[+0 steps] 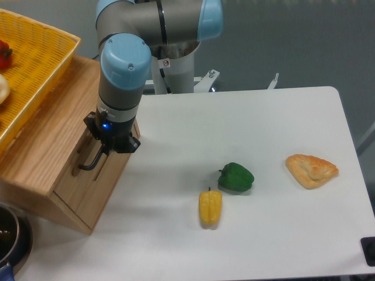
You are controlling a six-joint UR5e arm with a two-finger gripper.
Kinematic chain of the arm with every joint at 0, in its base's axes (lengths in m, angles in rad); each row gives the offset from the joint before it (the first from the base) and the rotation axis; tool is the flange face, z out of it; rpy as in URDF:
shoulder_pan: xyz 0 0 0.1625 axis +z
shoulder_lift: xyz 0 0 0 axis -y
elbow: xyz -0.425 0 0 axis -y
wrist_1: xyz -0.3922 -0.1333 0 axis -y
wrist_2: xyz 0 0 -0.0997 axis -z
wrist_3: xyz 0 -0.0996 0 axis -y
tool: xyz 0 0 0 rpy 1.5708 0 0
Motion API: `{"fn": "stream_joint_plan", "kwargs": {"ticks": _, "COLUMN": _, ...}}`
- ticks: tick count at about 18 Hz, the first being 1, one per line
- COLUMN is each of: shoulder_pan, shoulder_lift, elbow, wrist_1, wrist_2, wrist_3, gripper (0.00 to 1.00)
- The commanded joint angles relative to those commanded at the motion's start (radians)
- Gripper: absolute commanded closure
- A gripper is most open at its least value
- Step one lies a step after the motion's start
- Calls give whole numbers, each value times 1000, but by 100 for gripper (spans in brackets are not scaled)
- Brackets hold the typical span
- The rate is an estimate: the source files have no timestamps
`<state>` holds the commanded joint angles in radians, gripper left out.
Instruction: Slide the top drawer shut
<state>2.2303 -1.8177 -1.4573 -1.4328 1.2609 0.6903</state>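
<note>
At centre frame a green pepper, a yellow pepper and, at right, a pastry lie on the white table. The gripper sits at the top drawer handle; its grip cannot be made out.

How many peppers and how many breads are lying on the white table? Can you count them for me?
Peppers: 2, the green pepper and the yellow pepper
Breads: 1, the pastry
Total: 3
</note>
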Motion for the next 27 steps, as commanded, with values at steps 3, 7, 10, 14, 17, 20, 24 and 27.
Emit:
{"fn": "stream_joint_plan", "kwargs": {"ticks": 3, "shoulder_pan": 49, "shoulder_lift": -18, "elbow": 11, "wrist_1": 24, "wrist_2": 2, "wrist_3": 6, "gripper": 77}}
{"fn": "stream_joint_plan", "kwargs": {"ticks": 7, "shoulder_pan": 123, "shoulder_lift": -41, "elbow": 12, "wrist_1": 100, "wrist_2": 86, "wrist_3": 24, "gripper": 66}}
{"fn": "stream_joint_plan", "kwargs": {"ticks": 10, "shoulder_pan": 190, "shoulder_lift": -72, "elbow": 31, "wrist_1": 138, "wrist_2": 101, "wrist_3": 86, "gripper": 59}}
{"fn": "stream_joint_plan", "kwargs": {"ticks": 14, "shoulder_pan": 261, "shoulder_lift": -117, "elbow": 80, "wrist_1": 143, "wrist_2": 159, "wrist_3": 202, "gripper": 47}}
{"fn": "stream_joint_plan", "kwargs": {"ticks": 17, "shoulder_pan": 311, "shoulder_lift": -162, "elbow": 83, "wrist_1": 196, "wrist_2": 205, "wrist_3": 317, "gripper": 38}}
{"fn": "stream_joint_plan", "kwargs": {"ticks": 20, "shoulder_pan": 342, "shoulder_lift": -210, "elbow": 98, "wrist_1": 239, "wrist_2": 274, "wrist_3": 409, "gripper": 25}}
{"fn": "stream_joint_plan", "kwargs": {"ticks": 24, "shoulder_pan": 394, "shoulder_lift": -282, "elbow": 144, "wrist_1": 245, "wrist_2": 307, "wrist_3": 579, "gripper": 4}}
{"fn": "stream_joint_plan", "kwargs": {"ticks": 27, "shoulder_pan": 426, "shoulder_lift": -351, "elbow": 185, "wrist_1": 293, "wrist_2": 308, "wrist_3": 669, "gripper": 0}}
